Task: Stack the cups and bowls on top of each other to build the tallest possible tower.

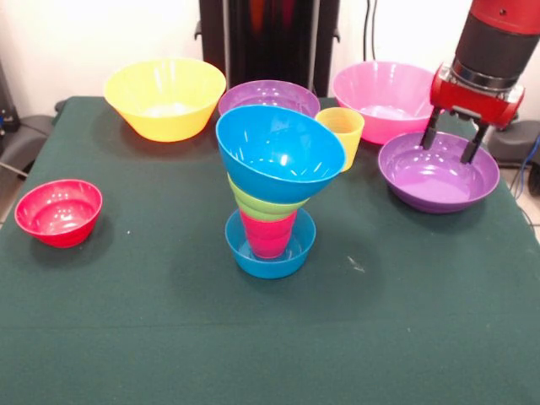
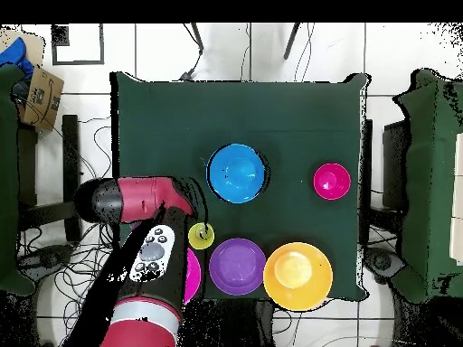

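The tower stands mid-table: a small blue bowl [image 1: 270, 253] as base, the red cup [image 1: 268, 234] in it, a lime green bowl [image 1: 261, 205], then a medium blue bowl [image 1: 281, 152] tilted on top. From overhead only that blue bowl [image 2: 237, 173] shows. My gripper [image 1: 451, 145] is open and empty, its fingers just above the far side of a purple bowl [image 1: 439, 173] at the right. The arm [image 2: 136, 199] hides that bowl from overhead. The yellow cup [image 1: 342, 135] stands upright behind the tower, and shows overhead [image 2: 202, 236].
A large yellow bowl [image 1: 164, 97], a second purple bowl [image 1: 270, 95] and a large pink bowl [image 1: 384, 97] line the far edge. A small red bowl [image 1: 59, 211] sits at the left. The green table [image 1: 169, 337] is bare in front.
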